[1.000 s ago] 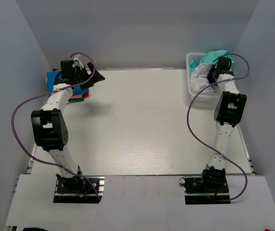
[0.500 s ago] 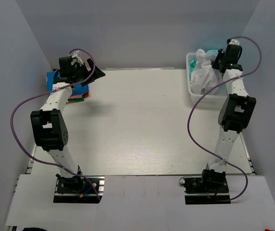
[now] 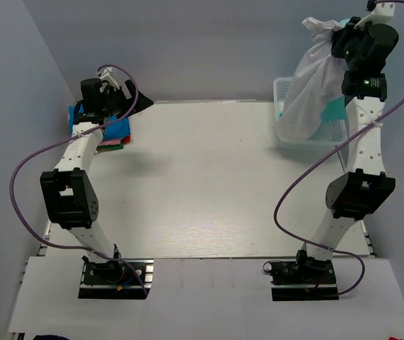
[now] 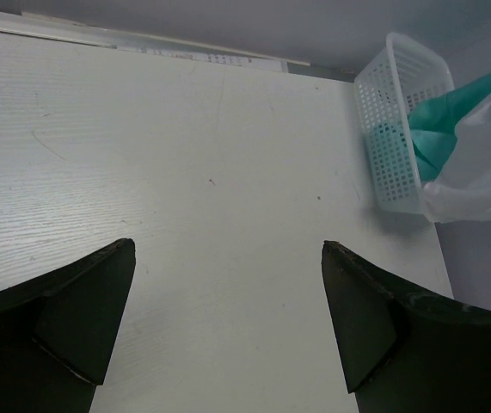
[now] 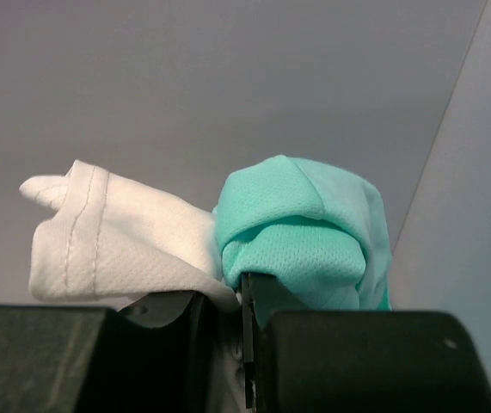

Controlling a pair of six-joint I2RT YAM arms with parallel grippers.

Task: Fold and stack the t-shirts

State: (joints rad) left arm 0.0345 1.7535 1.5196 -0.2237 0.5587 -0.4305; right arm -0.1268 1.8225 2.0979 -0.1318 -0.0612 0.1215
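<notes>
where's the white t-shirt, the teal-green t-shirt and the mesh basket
white t-shirt (image 3: 305,92), top external view, middle of the hanging cloth
teal-green t-shirt (image 5: 301,215), right wrist view, front of the bunched fold
mesh basket (image 4: 391,146), left wrist view, the long side wall facing the camera

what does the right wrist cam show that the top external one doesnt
Only the right wrist view shows the pinch up close: the right gripper is shut on bunched cloth of both the white t-shirt and the teal-green t-shirt. Only the top external view shows the white t-shirt hanging above the mesh basket, and the folded stack at the far left. Both show the white t-shirt and some teal-green cloth.
</notes>
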